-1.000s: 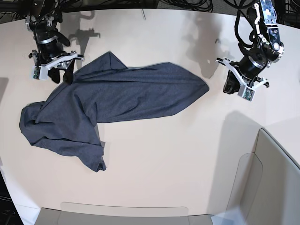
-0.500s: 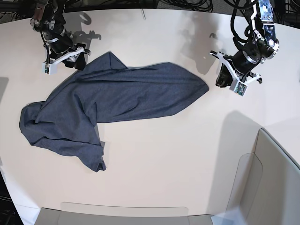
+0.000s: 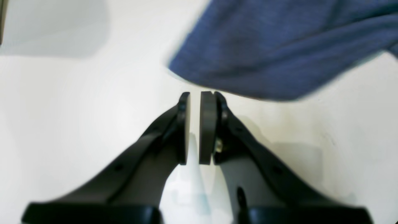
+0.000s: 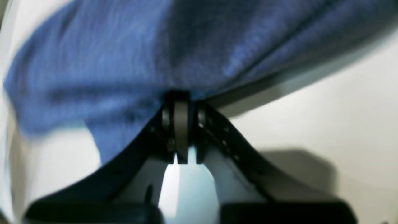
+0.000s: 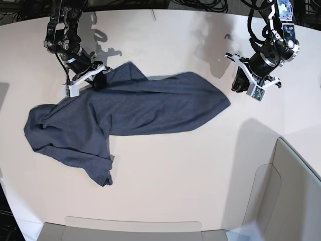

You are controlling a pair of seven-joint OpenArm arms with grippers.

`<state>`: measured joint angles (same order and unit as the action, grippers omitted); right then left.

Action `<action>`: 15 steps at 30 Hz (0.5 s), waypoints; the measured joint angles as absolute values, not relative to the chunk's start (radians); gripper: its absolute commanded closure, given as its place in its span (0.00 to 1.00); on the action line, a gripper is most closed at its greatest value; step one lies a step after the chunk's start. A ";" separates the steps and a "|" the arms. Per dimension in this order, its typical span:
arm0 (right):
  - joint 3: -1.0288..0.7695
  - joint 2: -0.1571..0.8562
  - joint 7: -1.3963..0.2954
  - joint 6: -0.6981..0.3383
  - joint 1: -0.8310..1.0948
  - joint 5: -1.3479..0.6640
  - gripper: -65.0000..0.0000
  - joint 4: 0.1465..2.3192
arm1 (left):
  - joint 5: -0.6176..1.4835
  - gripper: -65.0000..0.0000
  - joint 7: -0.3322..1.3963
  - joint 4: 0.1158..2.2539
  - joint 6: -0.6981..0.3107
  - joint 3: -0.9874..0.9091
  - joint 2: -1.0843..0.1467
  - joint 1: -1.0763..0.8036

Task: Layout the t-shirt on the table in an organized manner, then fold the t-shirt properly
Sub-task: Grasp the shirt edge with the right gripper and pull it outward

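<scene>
The dark navy t-shirt [image 5: 150,108] lies crumpled across the off-white table [image 5: 175,175], with a bunched mass at the left and a rounded lobe pointing right. My right gripper [image 5: 103,80] is at the shirt's upper-left edge. In the right wrist view this gripper [image 4: 181,95] is shut, with the shirt's fabric [image 4: 124,46] pinched at its tips. My left gripper [image 5: 238,85] hovers just right of the shirt's right lobe, apart from it. In the left wrist view its pads [image 3: 195,93] stand almost together with nothing between them, just short of the shirt's edge [image 3: 273,46].
A grey-beige bin wall [image 5: 296,191] rises at the lower right, and a low strip of it [image 5: 133,228] runs along the front edge. Dark cables [image 5: 200,4] lie beyond the table's far edge. Bare tabletop [image 3: 62,109] shows beside the left gripper.
My right gripper came down onto the shirt's upper-left edge and shut on it. The shirt's top fold and right lobe shifted slightly right. The left arm barely moved.
</scene>
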<state>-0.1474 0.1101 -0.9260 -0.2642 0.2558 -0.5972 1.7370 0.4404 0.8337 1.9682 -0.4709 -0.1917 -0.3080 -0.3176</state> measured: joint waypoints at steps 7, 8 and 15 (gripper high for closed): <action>-0.148 0.154 -1.042 -0.258 0.185 -0.712 1.00 2.044 | 0.440 0.91 0.834 1.969 -0.471 -0.194 -0.309 -0.348; -0.144 0.165 -1.051 -0.260 0.148 -0.716 1.00 2.022 | 0.440 0.91 0.834 1.970 -0.471 -0.194 -0.308 -0.352; -0.139 0.156 -1.055 -0.261 -0.032 -0.682 1.00 1.912 | 0.445 0.91 0.826 1.974 -0.468 -0.196 -0.310 -0.352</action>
